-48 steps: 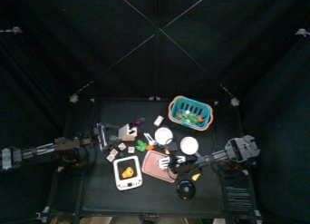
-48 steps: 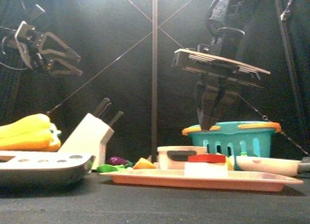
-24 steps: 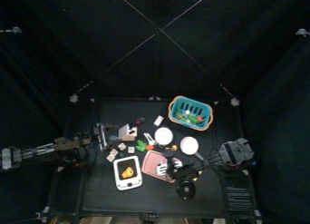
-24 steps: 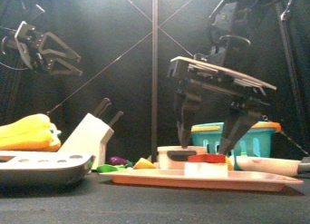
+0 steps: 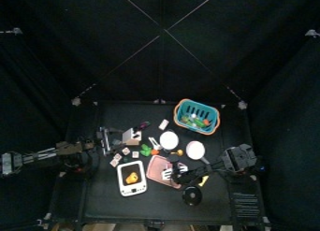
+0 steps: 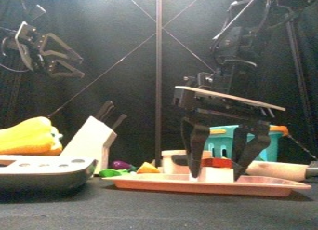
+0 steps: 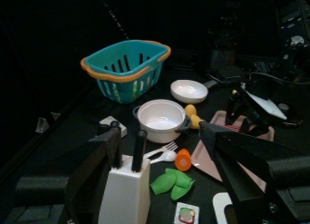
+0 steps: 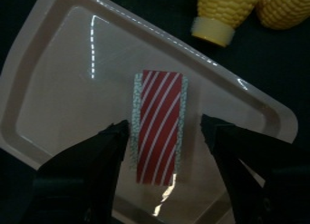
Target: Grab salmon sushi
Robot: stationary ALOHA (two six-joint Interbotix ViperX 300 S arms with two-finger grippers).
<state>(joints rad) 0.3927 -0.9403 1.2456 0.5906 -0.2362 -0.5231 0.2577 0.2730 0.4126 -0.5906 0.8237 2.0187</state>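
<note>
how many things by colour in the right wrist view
pink tray: 1
red-and-white striped salmon sushi: 1
yellow corn: 2
total: 4

No legible text, label, brand, number or sign appears in any view. The only marking directly beneath the right gripper (image 8: pixel 164 146) is the red-and-white stripe pattern on the salmon sushi (image 8: pixel 158 126), which is not lettering. The pink tray (image 8: pixel 72 73) under it is unmarked.
</note>
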